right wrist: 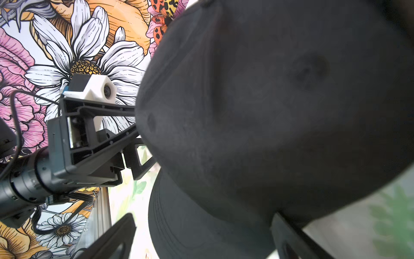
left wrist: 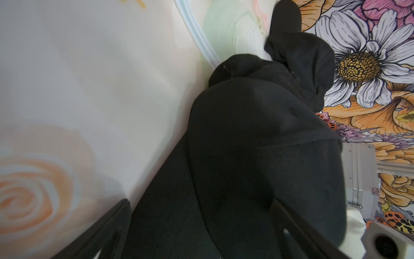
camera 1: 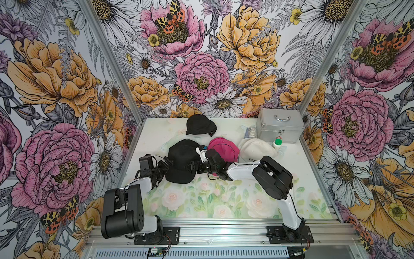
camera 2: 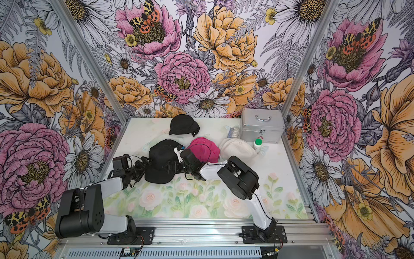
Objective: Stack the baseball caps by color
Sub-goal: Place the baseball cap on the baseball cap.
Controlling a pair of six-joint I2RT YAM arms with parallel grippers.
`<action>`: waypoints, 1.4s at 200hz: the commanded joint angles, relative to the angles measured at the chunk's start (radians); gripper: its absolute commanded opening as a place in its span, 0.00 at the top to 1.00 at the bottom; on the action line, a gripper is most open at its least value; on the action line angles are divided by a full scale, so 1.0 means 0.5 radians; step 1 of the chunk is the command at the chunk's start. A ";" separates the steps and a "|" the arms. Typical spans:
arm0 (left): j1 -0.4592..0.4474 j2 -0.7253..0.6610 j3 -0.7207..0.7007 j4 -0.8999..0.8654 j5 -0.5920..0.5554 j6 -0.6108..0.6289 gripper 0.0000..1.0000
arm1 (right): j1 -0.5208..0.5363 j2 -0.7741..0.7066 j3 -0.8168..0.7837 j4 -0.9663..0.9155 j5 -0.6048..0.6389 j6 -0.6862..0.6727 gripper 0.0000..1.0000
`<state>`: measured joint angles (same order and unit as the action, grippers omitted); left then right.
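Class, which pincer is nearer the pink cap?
Right. The right pincer is at the near black cap, on the side facing the pink cap; the left pincer is across that black cap, farther off.

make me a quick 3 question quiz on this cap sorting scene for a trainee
1. True or false: the pink cap lies between the near black cap and the cream cap.
2. What stands beside the silver case? A) a green-lidded bottle B) a red mug C) a blue bowl
3. Which cap do the left gripper and the right gripper flank, jaws open?

Key: 1. true; 2. A; 3. the near black cap.
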<state>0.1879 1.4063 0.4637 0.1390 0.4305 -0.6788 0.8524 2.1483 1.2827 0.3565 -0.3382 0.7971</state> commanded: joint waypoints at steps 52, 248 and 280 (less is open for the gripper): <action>-0.023 -0.111 -0.044 0.046 -0.012 -0.040 0.01 | 0.004 -0.138 0.012 -0.248 0.297 0.033 0.01; -0.313 -0.450 0.147 -0.227 -0.134 -0.082 0.01 | 0.070 -0.018 0.490 -0.372 0.106 0.041 0.02; -0.298 -0.290 0.214 -0.228 -0.161 -0.040 0.01 | 0.022 0.007 0.577 -0.432 0.184 -0.002 0.02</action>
<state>0.0383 1.2083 0.5404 0.0624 0.3519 -0.7288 0.8730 2.1670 1.5211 0.1238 -0.2546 0.8299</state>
